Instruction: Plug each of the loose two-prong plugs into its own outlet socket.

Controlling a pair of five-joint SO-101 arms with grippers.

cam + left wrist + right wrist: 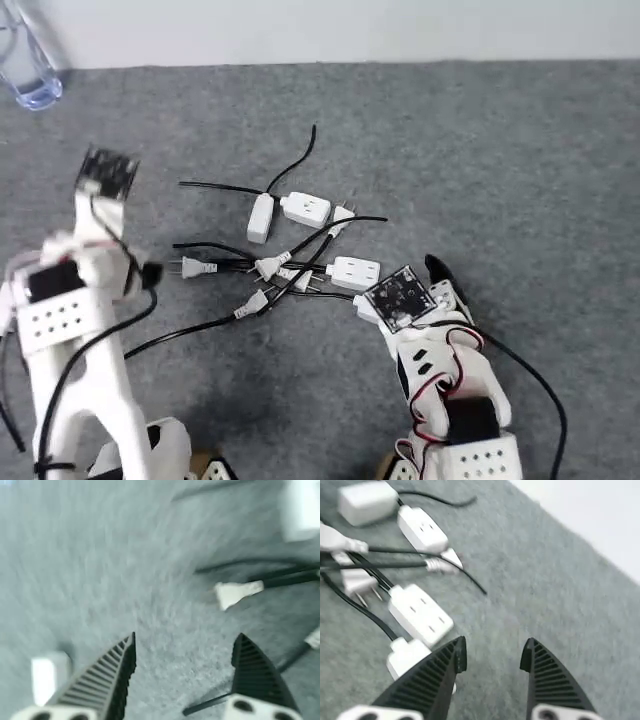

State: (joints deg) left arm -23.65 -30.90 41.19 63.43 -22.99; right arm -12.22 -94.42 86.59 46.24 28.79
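A tangle of black cords (300, 255) lies mid-worktop (520, 150). At its 12 o'clock sits the far socket (305, 208), with a white block (260, 217) just beside it at 9 o'clock. The near socket (355, 272) lies at the tangle's 3 o'clock. Both sockets show open slots. Loose plugs are spread through the cords: the outer plug (195, 267) at 9 o'clock, the middle plug (268, 266) at the centre and the low plug (252, 303) at 7 o'clock.

The left pincer (187, 640) hangs over bare worktop, jaws spread and holding nothing, with the outer plug a little ahead of it. The right pincer (496, 642) is also spread and empty, just beside the near socket at its 4 o'clock.
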